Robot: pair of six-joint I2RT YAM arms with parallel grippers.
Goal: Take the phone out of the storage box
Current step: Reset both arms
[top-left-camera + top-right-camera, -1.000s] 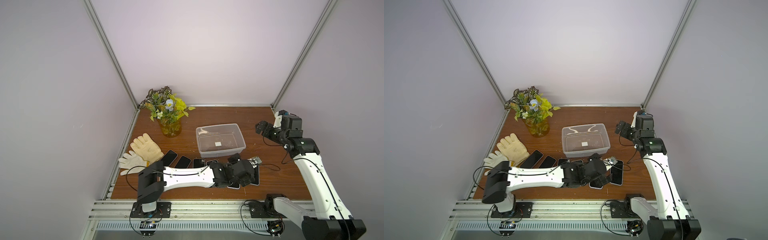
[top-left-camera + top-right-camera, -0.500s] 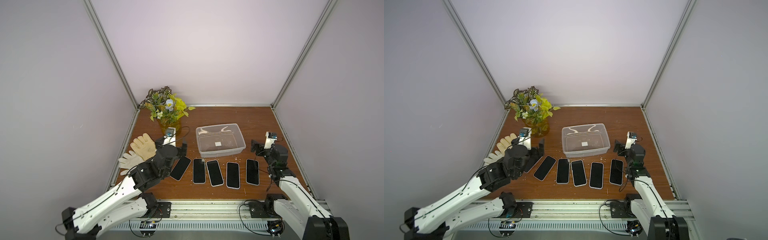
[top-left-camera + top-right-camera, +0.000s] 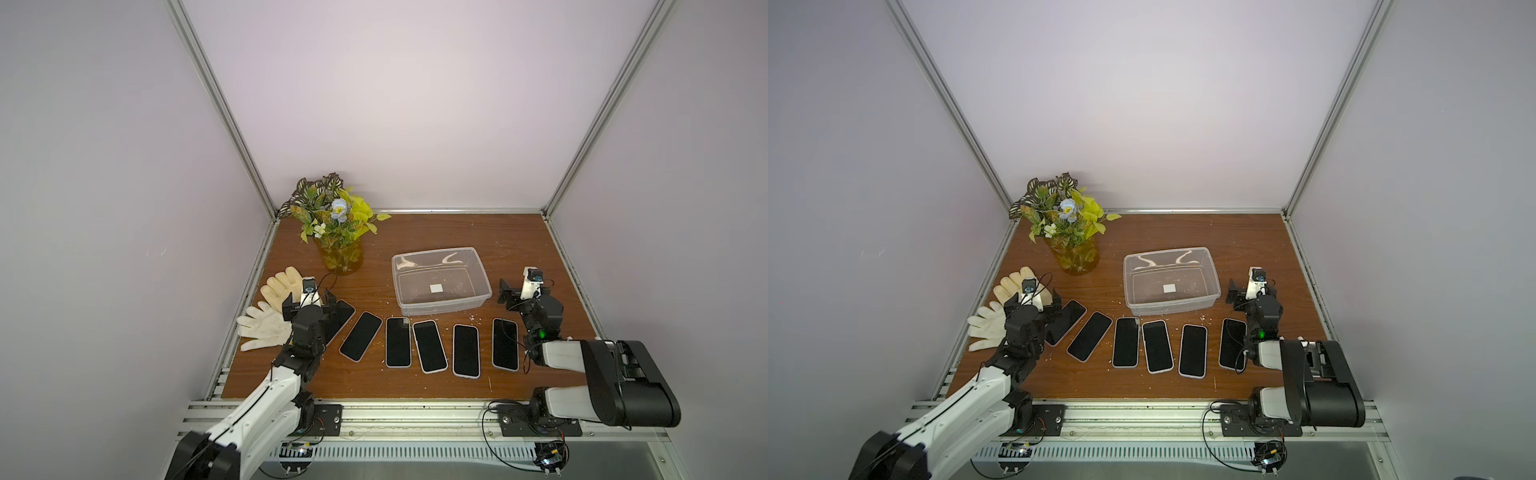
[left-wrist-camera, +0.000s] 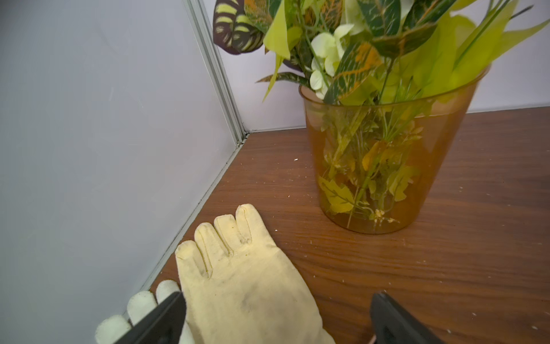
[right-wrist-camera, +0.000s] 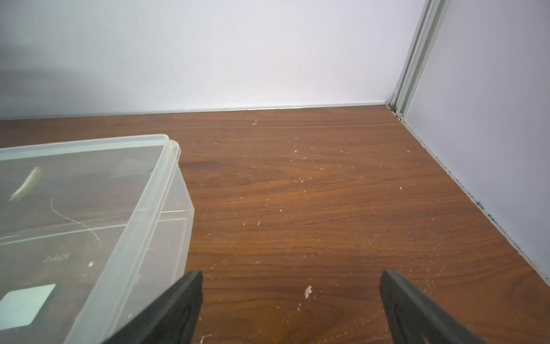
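Left gripper point(image 4: 278, 297), right gripper point(image 5: 291, 275) both spread, empty. Mid-frame storage box point(image 3: 440, 308) looks bare. The phones point(image 3: 429, 345) are stiff and slick; I'd pinch the long edges.

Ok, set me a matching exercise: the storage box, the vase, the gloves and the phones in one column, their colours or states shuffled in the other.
Things:
1. storage box
2. vase
3. gloves
4. phones

Colours or states:
a. amber
b. clear, colourless
c. cream and white
d. black, six lying in a row

Pairs: 1-b, 2-a, 3-c, 4-d
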